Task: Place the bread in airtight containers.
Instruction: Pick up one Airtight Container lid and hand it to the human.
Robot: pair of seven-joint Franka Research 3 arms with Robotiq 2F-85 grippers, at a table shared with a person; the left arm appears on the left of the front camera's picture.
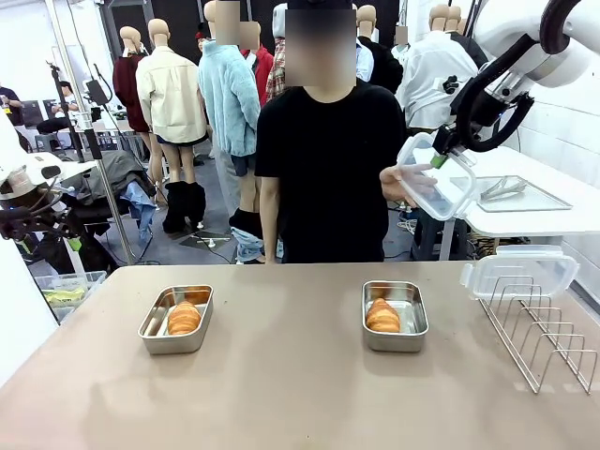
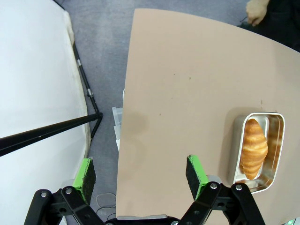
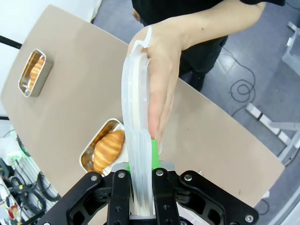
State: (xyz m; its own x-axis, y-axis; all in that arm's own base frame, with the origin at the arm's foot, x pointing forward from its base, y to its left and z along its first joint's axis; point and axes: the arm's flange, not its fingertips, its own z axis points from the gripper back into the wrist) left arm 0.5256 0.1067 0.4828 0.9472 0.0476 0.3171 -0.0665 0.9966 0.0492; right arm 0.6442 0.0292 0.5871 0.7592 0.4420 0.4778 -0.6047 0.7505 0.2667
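Two steel tins sit open on the tan table, each with one croissant in it: the left tin [image 1: 150, 330] holds a roll [image 1: 184, 319], and the right tin [image 1: 417, 323] holds a roll [image 1: 382, 316]. High above the right tin, my right gripper [image 1: 439, 159] is shut on the edge of a clear lid [image 1: 436, 183]. A person's hand [image 1: 398, 183] lies flat against that lid [image 3: 136, 93], and the hand [image 3: 161, 70] shows beside my right gripper [image 3: 140, 161]. My left gripper [image 2: 140, 173] hangs open over the table's left edge, away from the left tin [image 2: 281, 136] and its roll [image 2: 253, 147].
A second clear lid [image 1: 518, 275] rests on the wire rack [image 1: 548, 337] at the table's right side. The person stands at the far edge, behind the middle. A white side table [image 1: 553, 220] with a flat steel tray [image 1: 525, 195] stands beyond the right corner.
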